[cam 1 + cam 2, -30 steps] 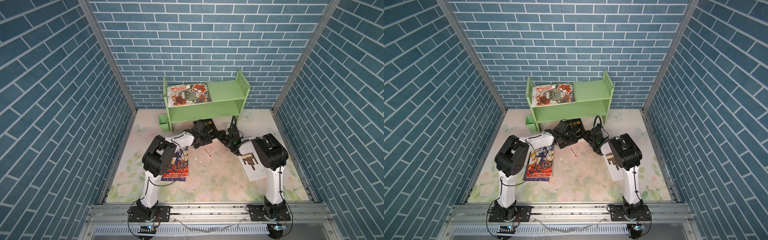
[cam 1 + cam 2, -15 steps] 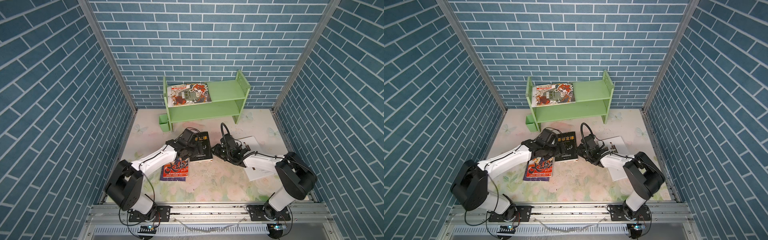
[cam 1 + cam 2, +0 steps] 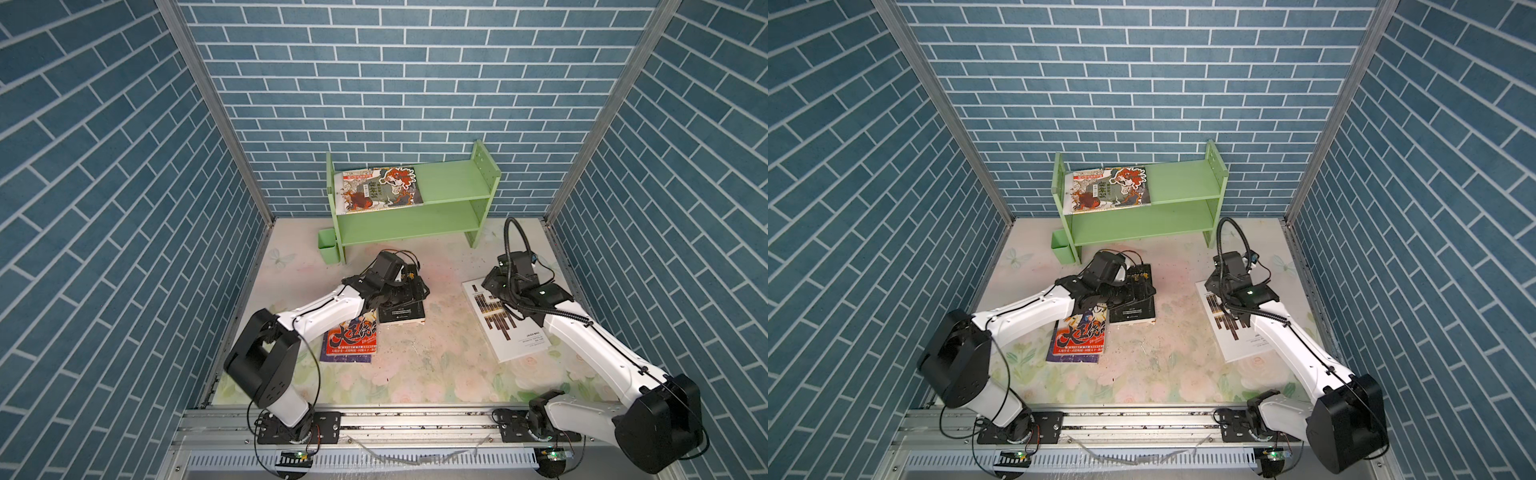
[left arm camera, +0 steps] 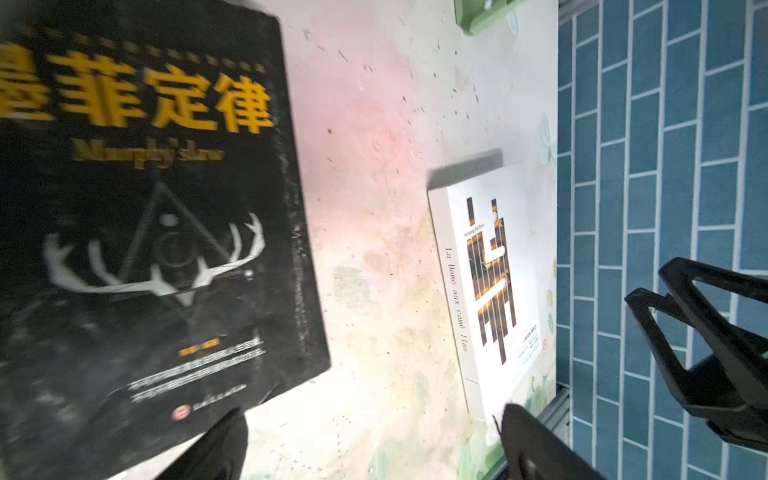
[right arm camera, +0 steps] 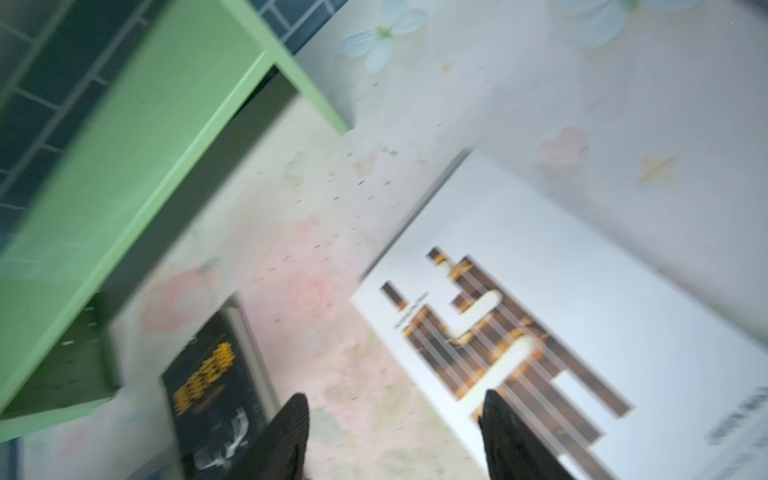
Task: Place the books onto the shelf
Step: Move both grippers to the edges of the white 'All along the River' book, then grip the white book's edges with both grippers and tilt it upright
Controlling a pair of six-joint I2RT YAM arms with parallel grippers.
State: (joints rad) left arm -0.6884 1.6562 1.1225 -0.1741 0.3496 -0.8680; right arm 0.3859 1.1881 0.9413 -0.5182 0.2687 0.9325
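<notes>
A: State of left end effector (image 4: 374, 453)?
B: Jaws spread wide, empty, at edge of black book (image 4: 145, 228), which lies flat on worktop (image 4: 374, 166).
A: And right end effector (image 5: 395, 444)?
B: Jaws apart, empty, above white book (image 5: 582, 311). One illustrated book (image 3: 380, 190) lies on shelf (image 3: 453, 187), top tier; red-titled book (image 3: 351, 343) just beside the black.

Top views: high, well in front of the shelf (image 3: 449, 185), looking steeply down toward it. Wrist views: low and close, in front of the shelf, both showing the white book (image 4: 490, 291).
</notes>
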